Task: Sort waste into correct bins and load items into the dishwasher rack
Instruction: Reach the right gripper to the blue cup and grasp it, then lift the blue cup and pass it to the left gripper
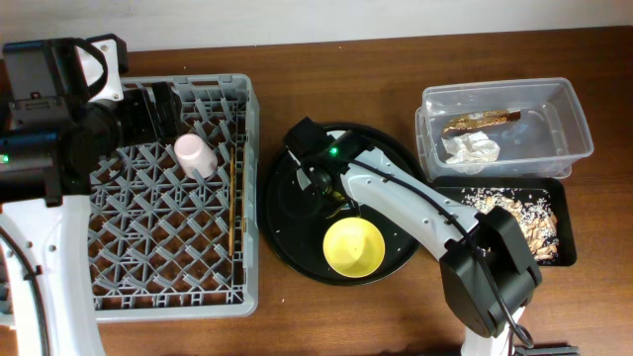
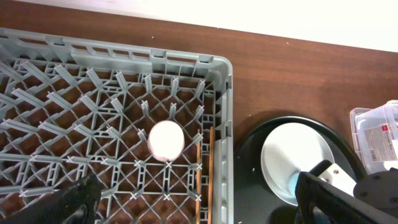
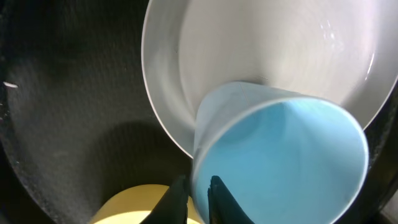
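My right gripper (image 3: 198, 199) is shut on the rim of the light-blue cup (image 3: 286, 162), one finger inside and one outside. The cup is over the grey-white plate (image 3: 249, 43), beside the yellow bowl (image 1: 354, 246). In the overhead view the right gripper (image 1: 324, 188) hides the cup. The pink cup (image 1: 194, 153) sits in the dishwasher rack (image 1: 59, 287), with the chopsticks (image 1: 233, 198) along its right side. My left gripper (image 2: 199, 208) is open and empty above the rack. The clear tub (image 1: 569, 119) holds the wrapper (image 1: 480, 121) and napkin (image 1: 470, 148). The black tray (image 1: 564, 252) holds food scraps (image 1: 524, 218).
The plate and bowl sit on a large round black tray (image 1: 282, 213) between the rack and the bins. Brown tabletop (image 1: 326, 326) shows along the front and behind the rack. The right arm stretches from the front right across the round tray.
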You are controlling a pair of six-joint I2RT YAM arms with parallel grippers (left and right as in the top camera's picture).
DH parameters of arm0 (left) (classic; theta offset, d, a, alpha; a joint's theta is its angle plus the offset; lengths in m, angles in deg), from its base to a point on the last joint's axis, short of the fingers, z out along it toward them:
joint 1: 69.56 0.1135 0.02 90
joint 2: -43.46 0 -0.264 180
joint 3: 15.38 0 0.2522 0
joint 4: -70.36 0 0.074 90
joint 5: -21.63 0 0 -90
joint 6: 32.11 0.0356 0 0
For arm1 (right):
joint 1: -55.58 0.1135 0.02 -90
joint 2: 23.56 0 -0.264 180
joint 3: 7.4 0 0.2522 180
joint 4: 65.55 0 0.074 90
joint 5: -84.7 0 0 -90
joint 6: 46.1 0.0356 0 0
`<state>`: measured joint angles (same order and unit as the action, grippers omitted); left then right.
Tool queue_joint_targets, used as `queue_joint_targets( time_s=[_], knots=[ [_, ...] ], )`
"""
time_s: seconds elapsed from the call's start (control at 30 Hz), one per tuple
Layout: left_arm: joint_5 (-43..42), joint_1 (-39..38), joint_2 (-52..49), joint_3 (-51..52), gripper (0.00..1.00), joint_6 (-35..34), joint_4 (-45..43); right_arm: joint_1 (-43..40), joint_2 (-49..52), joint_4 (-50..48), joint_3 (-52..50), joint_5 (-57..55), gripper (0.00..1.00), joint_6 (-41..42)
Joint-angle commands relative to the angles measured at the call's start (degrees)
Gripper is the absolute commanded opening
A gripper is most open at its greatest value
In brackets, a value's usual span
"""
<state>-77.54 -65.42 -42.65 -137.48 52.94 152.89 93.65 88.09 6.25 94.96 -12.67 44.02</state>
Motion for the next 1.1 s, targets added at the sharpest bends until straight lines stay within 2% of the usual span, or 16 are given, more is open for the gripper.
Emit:
queue_joint_targets(
  time_s=[0.0, 0.2, 0.33, 0.43, 0.6, 0.63, 0.67, 0.7, 0.73, 0.8, 0.87, 0.97, 1.07],
  knots=[
    [-0.4, 0.0, -0.1, 0.0, 0.99, 0.5, -0.1, -0.3, -0.7, 0.2, 0.8, -0.8, 0.04, 0.1],
    [-0.4, 0.0, -0.1, 0.0, 0.99, 0.5, -0.1, -0.3, -14.4, 9.9, 17.4, 1.4, 0.04, 1.3],
    [-0.4, 0.0, -0.1, 0.0, 0.99, 0.5, -0.1, -4.3, -25.8, 13.5, 19.2, 6.6, 0.04, 3.4],
    [-0.4, 0.0, -0.1, 0.0, 0.99, 0.5, -0.1, -13.6, -30.3, 17.4, 19.2, 16.2, 0.04, 3.0],
    [-2.1, 0.0, -0.1, 0.0, 0.99, 0.4, 0.9, -27.0, -30.3, 21.7, 16.5, 40.4, 0.04, -8.2],
    [-6.3, 0.0, -0.1, 0.0, 0.99, 0.5, 2.7, -29.6, -30.3, 21.7, 15.3, 46.2, 0.04, -10.8],
    [-14.3, -0.2, -0.1, 0.0, 0.99, 2.3, 4.2, -31.8, -30.3, 21.8, 14.3, 51.1, 0.04, -13.0],
    [-20.6, -0.4, -0.1, 0.0, 0.99, 6.5, 5.1, -34.3, -30.3, 22.0, 12.8, 56.9, 0.04, -16.2],
    [-33.4, -0.8, -0.1, 0.0, 0.99, 15.3, 7.3, -36.1, -30.3, 22.2, 11.6, 60.6, 0.04, -18.6],
    [-51.3, -0.8, -0.1, 0.0, 0.99, 26.1, 13.2, -39.8, -30.2, 22.1, 7.8, 70.1, 0.04, -23.8],
    [-59.3, -0.9, -0.1, 0.0, 0.99, 32.1, 18.8, -42.1, -30.2, 22.1, 2.7, 81.5, 0.04, -30.6],
    [-64.7, -4.9, -0.1, 0.0, 0.99, 40.4, 24.9, -42.2, -30.2, 22.1, -4.4, 94.8, 0.04, -39.0],
    [-62.6, -11.5, -0.1, 0.0, 0.99, 41.4, 24.6, -41.5, -30.3, 22.9, -6.5, 96.3, 0.04, -39.1]
  ],
)
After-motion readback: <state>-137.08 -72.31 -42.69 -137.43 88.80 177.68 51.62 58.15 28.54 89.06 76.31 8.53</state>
